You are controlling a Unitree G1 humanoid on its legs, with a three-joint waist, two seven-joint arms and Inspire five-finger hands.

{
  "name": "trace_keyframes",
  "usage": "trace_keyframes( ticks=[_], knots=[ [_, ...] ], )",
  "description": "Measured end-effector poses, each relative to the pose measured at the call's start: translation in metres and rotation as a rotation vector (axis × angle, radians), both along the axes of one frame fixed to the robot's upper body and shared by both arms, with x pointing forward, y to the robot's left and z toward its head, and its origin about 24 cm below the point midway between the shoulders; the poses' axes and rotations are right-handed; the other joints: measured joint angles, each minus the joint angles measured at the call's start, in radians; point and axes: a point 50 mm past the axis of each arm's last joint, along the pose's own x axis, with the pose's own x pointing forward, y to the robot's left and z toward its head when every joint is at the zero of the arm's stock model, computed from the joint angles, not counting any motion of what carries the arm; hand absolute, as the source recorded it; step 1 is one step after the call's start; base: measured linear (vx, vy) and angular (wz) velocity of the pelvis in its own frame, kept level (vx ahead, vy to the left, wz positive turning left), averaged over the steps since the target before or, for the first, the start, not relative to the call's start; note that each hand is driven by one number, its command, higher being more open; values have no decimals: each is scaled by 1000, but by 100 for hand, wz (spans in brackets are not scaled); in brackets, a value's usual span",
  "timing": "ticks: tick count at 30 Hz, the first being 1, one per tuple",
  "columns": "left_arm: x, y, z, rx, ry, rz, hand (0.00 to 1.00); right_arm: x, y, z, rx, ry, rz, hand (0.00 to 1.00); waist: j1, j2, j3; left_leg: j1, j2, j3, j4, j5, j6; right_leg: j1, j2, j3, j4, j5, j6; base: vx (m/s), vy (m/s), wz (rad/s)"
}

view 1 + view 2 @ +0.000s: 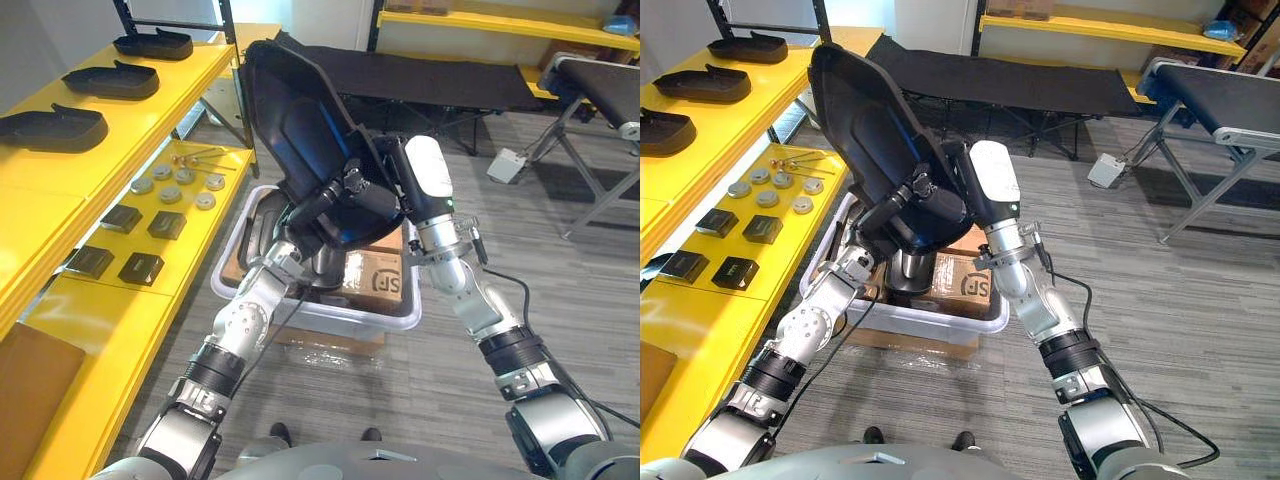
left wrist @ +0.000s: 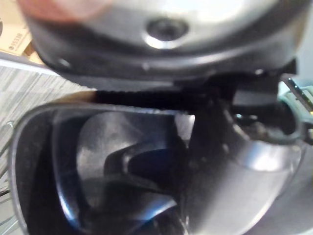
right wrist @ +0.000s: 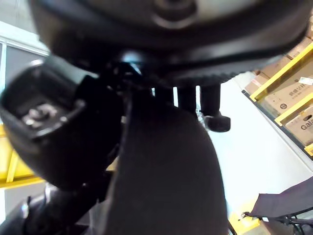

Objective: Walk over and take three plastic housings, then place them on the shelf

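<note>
A large black plastic housing (image 1: 300,120) is held upright in the air over a clear bin (image 1: 330,318) that contains a cardboard box (image 1: 375,275). The left robot hand (image 1: 325,205) and right robot hand (image 1: 395,190) both clasp its lower end. More housings (image 1: 125,80) lie on the yellow shelf (image 1: 60,180) to the left.
</note>
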Motion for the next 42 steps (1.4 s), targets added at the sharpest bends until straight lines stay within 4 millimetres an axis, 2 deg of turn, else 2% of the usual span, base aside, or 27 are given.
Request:
trace_keyframes(
  ticks=[4, 8, 9, 14, 18, 21, 25, 27, 31, 34, 36, 39, 42],
  knots=[
    [0, -1, 0, 0, -1, -5, 0, -1, 0, -1, 4, -4, -4, 0, -1, -11, -7, 0, 0, -1, 0, 0, 0, 0, 0, 1, -5, 0, 0, 0, 0, 0],
    [-1, -3, -1, 4, -1, -11, 0, -3, -1, -4, 11, 2, -9, 0, -2, -11, -7, 1, 0, 0, 0, 0, 0, 0, 0, 3, -5, 0, 0, 0, 0, 0],
    [-2, -3, -2, 4, -1, -10, 0, -3, -1, -5, 13, 4, -10, 100, -2, -11, -7, 1, 0, 0, 0, 0, 0, 0, 0, 4, -5, 0, 0, 0, 0, 0],
    [-4, -5, -3, 5, -9, 14, 0, -9, 2, -13, 93, 55, 27, 100, -4, -12, -7, 1, 1, 2, 0, 0, 0, -1, 0, 5, -5, 1, 0, 0, 0, 0],
    [-3, -5, 7, 58, -73, 73, 0, -15, 3, -15, 188, 84, 53, 100, 0, -12, -7, 2, 0, 5, 0, 0, 0, -1, 1, 5, 0, 3, -1, 0, 0, 0],
    [-6, 1, 24, 125, -168, 146, 0, -17, 7, -11, 273, 90, 77, 100, -3, -11, -7, 3, 0, 7, 0, 0, 0, -1, 1, 5, 0, 3, -1, 0, 0, 0],
    [-10, 13, 41, 132, -268, 266, 0, -22, 9, -12, 291, 114, 108, 100, -2, -11, -7, 3, 0, 7, 0, 0, 0, 0, 1, 6, 0, 3, -1, 0, 0, 0],
    [-9, 28, 46, 181, -301, 356, 0, -23, 12, -13, 303, 128, 114, 100, -3, -7, -8, 4, 0, 8, 0, 0, 0, -1, 1, 7, 0, 2, -1, 0, 0, 0],
    [-16, 50, 33, 300, -266, 494, 0, -26, 3, -8, 340, 105, 86, 100, 0, 2, -13, 4, 0, 10, 0, -1, -1, -1, 0, 8, 0, 2, 0, 0, 0, 0],
    [-28, 73, 11, 443, -166, 640, 0, -34, -8, 0, 482, 105, 102, 100, -2, 12, -16, 4, 0, 13, 0, -2, -2, -3, 1, 10, 0, 2, 0, 0, 0, 0],
    [-34, 82, 4, 515, -130, 708, 0, -39, -15, -1, 565, 129, 93, 100, -2, 14, -17, 4, 0, 14, 0, -3, -3, -3, 1, 11, 0, 2, 0, 0, 0, 0],
    [-46, 99, -1, 668, -116, 856, 0, -46, -32, -18, 792, 228, 44, 100, -2, 16, -17, 7, 1, 21, 0, -5, -4, -4, 1, 19, 0, 2, -1, 1, 3, -6],
    [-52, 105, 2, 666, -140, 915, 0, -53, -40, -37, 960, 356, 78, 100, -2, 23, -18, 11, 1, 34, 0, -10, -7, -7, 1, 33, 0, 2, 0, 3, 15, -12]
  ],
)
